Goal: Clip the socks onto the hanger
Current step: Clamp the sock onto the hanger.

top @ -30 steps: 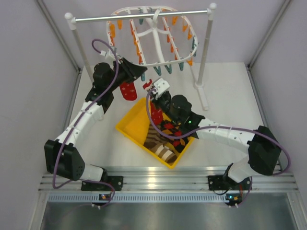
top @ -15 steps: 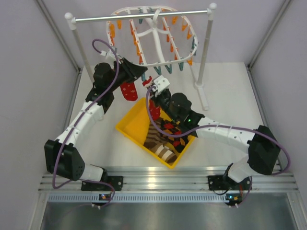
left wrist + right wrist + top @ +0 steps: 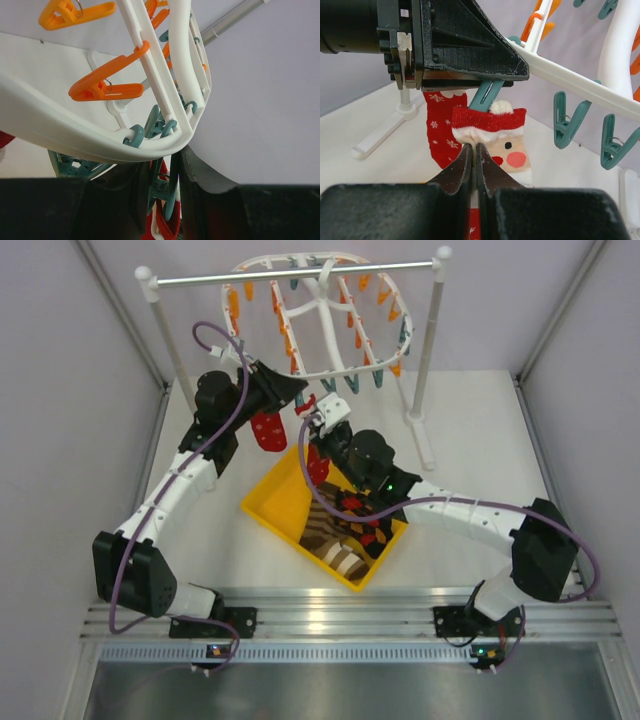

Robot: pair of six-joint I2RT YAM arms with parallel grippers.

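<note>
The white round hanger (image 3: 318, 312) hangs from the rail, with orange and teal clips. My left gripper (image 3: 297, 392) is at its near rim, shut on a teal clip (image 3: 172, 192), which it squeezes between its fingers. One red snowflake sock (image 3: 268, 430) hangs below the left gripper; I cannot see what holds it. My right gripper (image 3: 318, 422) is shut on the second red sock, which has a Santa face (image 3: 500, 140), and holds its cuff up at the teal clip (image 3: 486, 95). The red cuff (image 3: 167, 225) shows between the clip's tips in the left wrist view.
A yellow bin (image 3: 280, 502) lies under the right arm and holds a brown-and-cream striped sock (image 3: 335, 552) and a dark argyle sock (image 3: 368, 518). The white-and-metal rail stand (image 3: 300, 277) spans the back, with its right foot (image 3: 425, 445) beside the right arm.
My right gripper has moved up and to the left with the Santa sock, towards the clip that the left gripper holds. The left arm has stayed in place.
</note>
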